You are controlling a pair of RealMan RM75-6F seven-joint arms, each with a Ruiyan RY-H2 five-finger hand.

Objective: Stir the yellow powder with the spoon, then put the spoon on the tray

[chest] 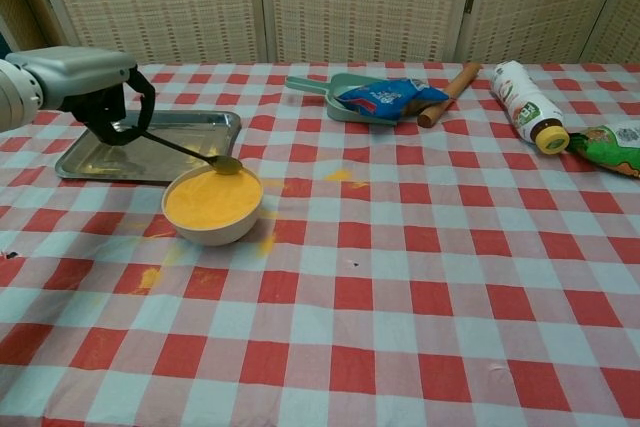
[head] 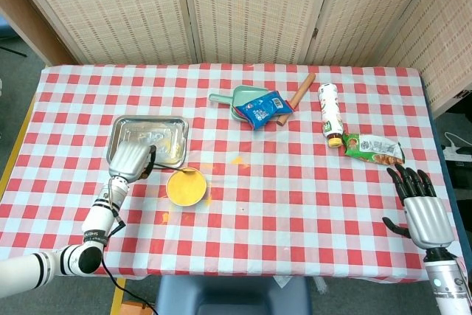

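A white bowl of yellow powder stands just in front of the steel tray. My left hand grips the handle of a spoon. The spoon's bowl hangs over the far rim of the bowl, lifted out of the powder. The hand itself hovers above the tray's near edge. My right hand hovers far off at the table's right front edge, fingers spread, holding nothing.
Yellow powder is spilled on the checked cloth around the bowl and at mid-table. At the back lie a green dustpan with a blue packet, a wooden rolling pin, a bottle on its side and a green packet.
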